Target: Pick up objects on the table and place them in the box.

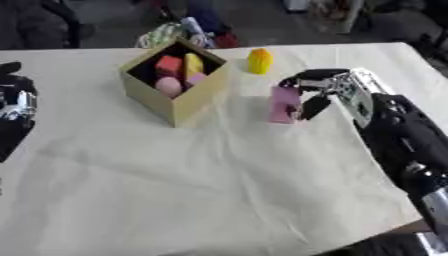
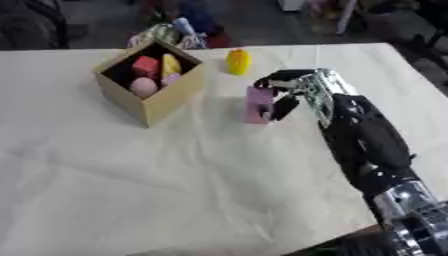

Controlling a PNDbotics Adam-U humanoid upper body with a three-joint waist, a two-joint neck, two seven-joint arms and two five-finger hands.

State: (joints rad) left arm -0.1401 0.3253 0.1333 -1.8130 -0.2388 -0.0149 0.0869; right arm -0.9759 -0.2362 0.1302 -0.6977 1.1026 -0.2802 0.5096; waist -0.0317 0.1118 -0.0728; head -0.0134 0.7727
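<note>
A pink upright block (image 1: 282, 105) stands on the white-covered table (image 1: 219, 180), right of the open cardboard box (image 1: 172, 106). My right hand (image 1: 325, 88) reaches in from the right, its fingers and thumb curled around the block's top and right side. Whether the block has left the cloth I cannot tell. Inside the box lie a red piece (image 1: 168, 65), a yellow piece (image 1: 193, 64) and pink pieces (image 1: 169, 86). A yellow object (image 1: 259, 60) stands behind the block, near the table's far edge. My left hand (image 1: 16, 102) hovers at the left edge, fingers relaxed.
Colourful clutter (image 1: 184, 30) sits beyond the table's far edge, behind the box. The cloth is wrinkled across the front and middle. The table's front right corner (image 1: 411, 220) lies under my right forearm.
</note>
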